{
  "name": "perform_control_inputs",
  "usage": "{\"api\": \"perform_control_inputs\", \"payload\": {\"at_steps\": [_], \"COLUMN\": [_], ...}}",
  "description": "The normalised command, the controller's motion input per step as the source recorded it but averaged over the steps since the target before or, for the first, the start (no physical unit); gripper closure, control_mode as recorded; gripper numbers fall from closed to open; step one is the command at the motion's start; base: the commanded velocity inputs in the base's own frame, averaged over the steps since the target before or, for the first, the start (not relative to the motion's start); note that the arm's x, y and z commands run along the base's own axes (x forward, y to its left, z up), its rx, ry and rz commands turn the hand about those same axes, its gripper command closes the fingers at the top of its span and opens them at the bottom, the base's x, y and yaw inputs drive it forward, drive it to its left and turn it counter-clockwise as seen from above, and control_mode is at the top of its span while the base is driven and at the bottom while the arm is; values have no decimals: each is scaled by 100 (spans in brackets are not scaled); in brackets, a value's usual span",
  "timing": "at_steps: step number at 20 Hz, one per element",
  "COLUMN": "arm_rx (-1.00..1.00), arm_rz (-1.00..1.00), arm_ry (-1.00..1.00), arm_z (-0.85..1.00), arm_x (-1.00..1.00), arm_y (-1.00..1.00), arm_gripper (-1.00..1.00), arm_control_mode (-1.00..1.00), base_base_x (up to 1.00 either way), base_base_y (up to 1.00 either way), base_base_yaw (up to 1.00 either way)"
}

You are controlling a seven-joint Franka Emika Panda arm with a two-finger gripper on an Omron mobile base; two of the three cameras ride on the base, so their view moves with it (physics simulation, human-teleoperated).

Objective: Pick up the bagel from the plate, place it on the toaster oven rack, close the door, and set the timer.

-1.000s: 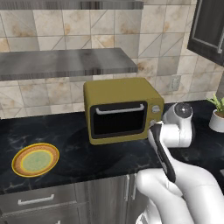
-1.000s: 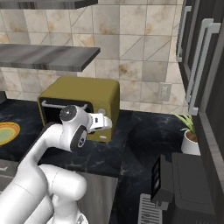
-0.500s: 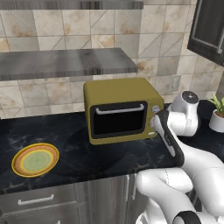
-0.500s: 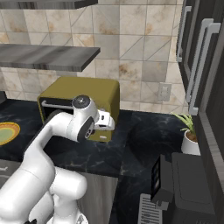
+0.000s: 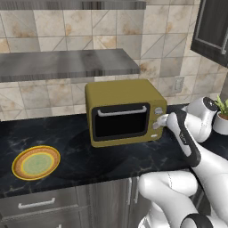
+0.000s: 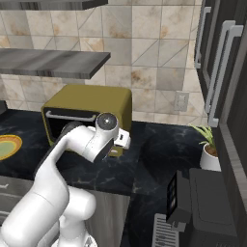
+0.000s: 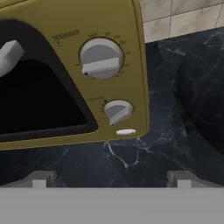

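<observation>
The olive-yellow toaster oven [image 5: 124,93] stands on the dark counter with its door [image 5: 121,125] shut, so the toaster oven rack is hidden behind the black glass. My gripper [image 5: 161,121] hovers just right of the oven's front, at the control panel. In the hand view it [image 7: 110,179] is open, its fingertips [image 7: 41,178] spread wide and empty, facing the large knob [image 7: 101,57] and the small knob [image 7: 117,111] from a short distance. The plate [image 5: 16,165] lies far left on the counter; the bagel is out of view.
A potted plant [image 5: 220,116] stands at the counter's right end, close behind my arm. A grey shelf [image 5: 67,64] hangs above the oven. Dark cabinets with long handles [image 6: 219,67] rise on the right, with a black appliance [image 6: 193,202] below them.
My arm has shifted only slightly, keeping the hand at the oven's knob panel. The oven and plate have not moved.
</observation>
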Motion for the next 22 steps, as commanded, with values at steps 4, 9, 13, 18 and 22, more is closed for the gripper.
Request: {"api": "perform_control_inputs", "payload": {"at_steps": [4,9,13,18,22], "arm_rx": [6,2,0,1,3], "arm_rz": [-13,-19,-17,-13,-7], "arm_ry": [0,1,3,0,-8], "arm_z": [-17,-5,0,-14,-29], "arm_x": [0,3,16,16,10], "arm_y": [7,4,0,0,0], "arm_gripper": [-100,-100,-100,-100,-100], "arm_control_mode": [-100,-100,-100,-100,-100], "base_base_x": [0,0,0,0,0], "base_base_y": [0,0,0,0,0], "base_base_yaw": [0,0,0,0,0]}}
